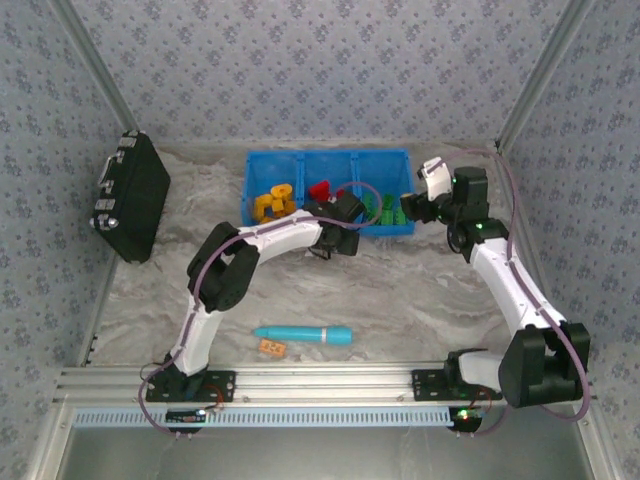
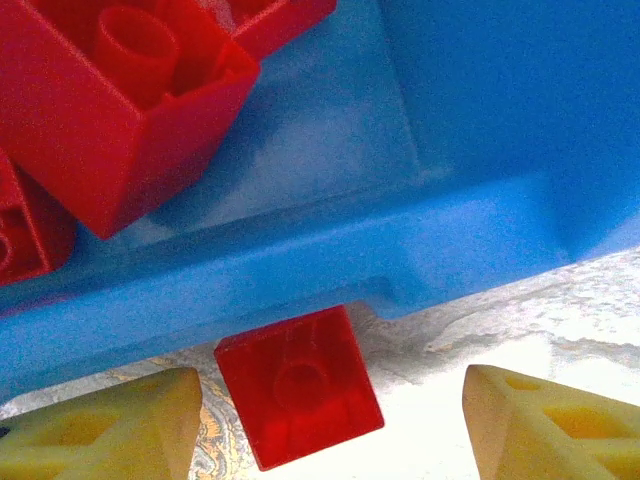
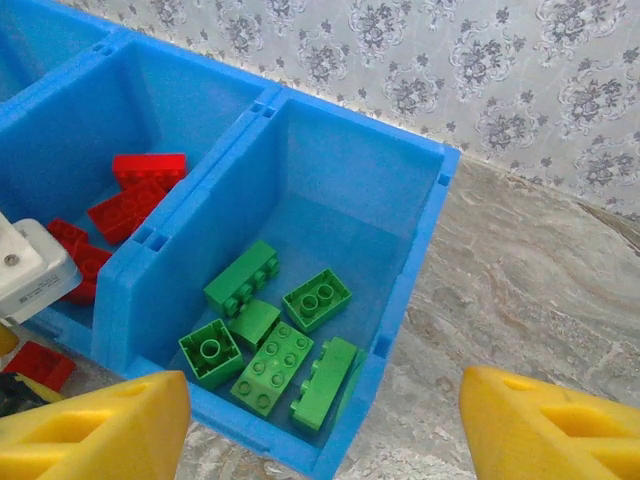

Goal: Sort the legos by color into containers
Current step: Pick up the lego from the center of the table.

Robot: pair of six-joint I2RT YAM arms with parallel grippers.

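Where the marbled worktop [image 1: 400,290] meets the left wall, a black hard case [image 1: 130,197] leans upright. Right of it, at the far side, stands the bright blue plastic bin tray [image 1: 330,154], with three open compartments side by side. Its left compartment holds orange-yellow studded plastic bricks [image 1: 272,203]. Nearer, by the left arm's base, a long cyan pen-like cylinder [image 1: 303,335] lies flat, with a small orange brick [image 1: 271,347] just beside its left end.

The middle compartment holds red studded plastic bricks [image 3: 130,195]. The left pincer [image 2: 332,390] hangs at the near wall of that compartment, its yellow fingers [image 2: 110,430] apart. Between them a single red brick [image 2: 298,385] lies on the worktop, outside the tray and just beside its near wall, with its hollow underside turned up toward the wrist camera. It sits close to the left finger and clear of the right one. I cannot tell whether it touches the left finger.

The right compartment holds several green studded plastic bricks [image 3: 270,335], clustered toward its near end. The right pincer [image 3: 325,400] hovers over that compartment's near right corner, its fingers wide apart with nothing clamped between them.
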